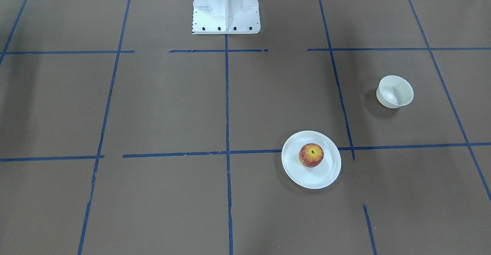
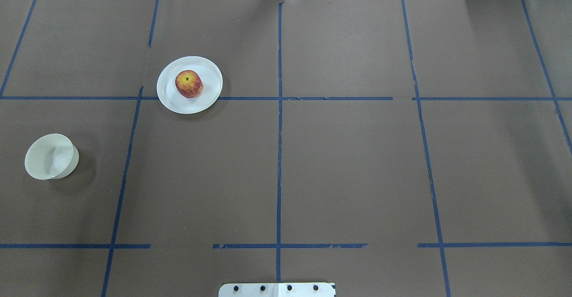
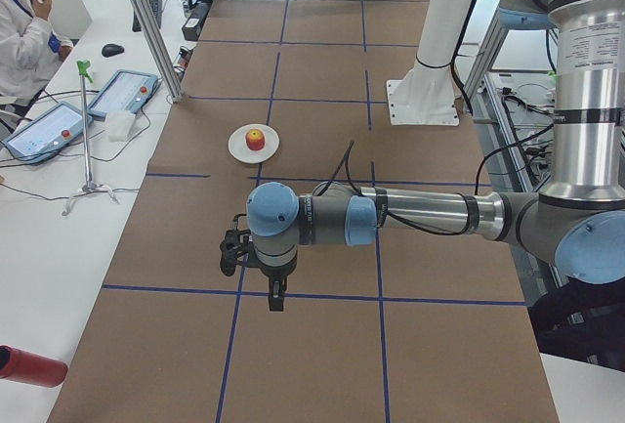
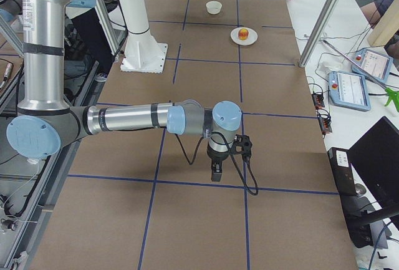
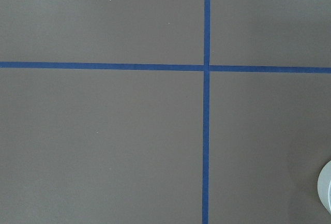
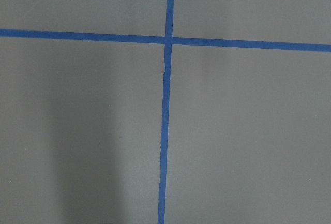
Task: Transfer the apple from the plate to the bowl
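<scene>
Apple (image 1: 311, 155) sat stem-up near the middle of the plate (image 1: 326, 174), likely left open to a grasp from above. The empty bowl (image 1: 395, 91) stood well apart. The left claw (image 3: 277, 296) and right claw (image 4: 215, 173) hung over the worktop (image 1: 153, 105), far off; whether they were spread could not be told.

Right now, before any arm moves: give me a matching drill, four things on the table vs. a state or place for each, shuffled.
Column one:
1. apple
2. plate
3. bowl
4. robot pedestal

Column two:
A. empty, deep, cream-white
B. red with yellow patches, stem dimple up
C. flat, white, lies across a blue tape line
D. white, at the robot's edge of the table, on the centre line

Pairs: 1-B, 2-C, 3-A, 4-D
</scene>
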Tool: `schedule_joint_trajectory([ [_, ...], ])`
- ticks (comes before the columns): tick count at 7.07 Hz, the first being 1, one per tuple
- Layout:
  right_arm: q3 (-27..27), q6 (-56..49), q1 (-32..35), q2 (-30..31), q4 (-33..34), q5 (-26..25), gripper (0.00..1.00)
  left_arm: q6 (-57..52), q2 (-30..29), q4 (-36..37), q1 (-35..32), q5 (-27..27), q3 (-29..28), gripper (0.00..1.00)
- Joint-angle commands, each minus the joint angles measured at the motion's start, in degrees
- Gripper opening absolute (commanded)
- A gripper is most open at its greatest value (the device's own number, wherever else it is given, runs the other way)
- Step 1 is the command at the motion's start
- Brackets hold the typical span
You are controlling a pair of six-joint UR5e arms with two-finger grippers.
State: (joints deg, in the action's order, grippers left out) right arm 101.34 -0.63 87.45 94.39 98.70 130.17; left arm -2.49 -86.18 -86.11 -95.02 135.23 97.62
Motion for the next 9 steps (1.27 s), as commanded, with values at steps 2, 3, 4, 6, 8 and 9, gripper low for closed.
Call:
schedule_joint_trajectory([
  [2, 0.00, 0.01, 0.00, 0.00, 0.00, 0.00, 1.00, -0.15, -0.04, 0.15, 0.10, -0.06, 0.20, 1.00],
  [3, 0.00, 0.01, 0.00, 0.00, 0.00, 0.00, 1.00, -0.15, -0.31, -0.02, 0.10, -0.06, -0.15, 1.00],
  [4, 0.00, 0.01, 0.00, 0.00, 0.00, 0.00, 1.00, -0.15, -0.13, -0.11, 0.10, -0.15, 0.02, 1.00],
  [6, 0.00, 0.01, 0.00, 0.00, 0.00, 0.00, 1.00, 0.12, -0.04, -0.55, 0.36, 0.12, -0.24, 1.00],
  [8, 0.00, 0.01, 0.00, 0.00, 0.00, 0.00, 1.00, 15.65, -2.31, -8.49, 10.49, 5.72, 0.90, 1.00],
  [9, 0.00, 0.01, 0.00, 0.00, 0.00, 0.00, 1.00, 26.98, -3.98, -14.81, 14.73, 6.18, 0.99, 1.00],
])
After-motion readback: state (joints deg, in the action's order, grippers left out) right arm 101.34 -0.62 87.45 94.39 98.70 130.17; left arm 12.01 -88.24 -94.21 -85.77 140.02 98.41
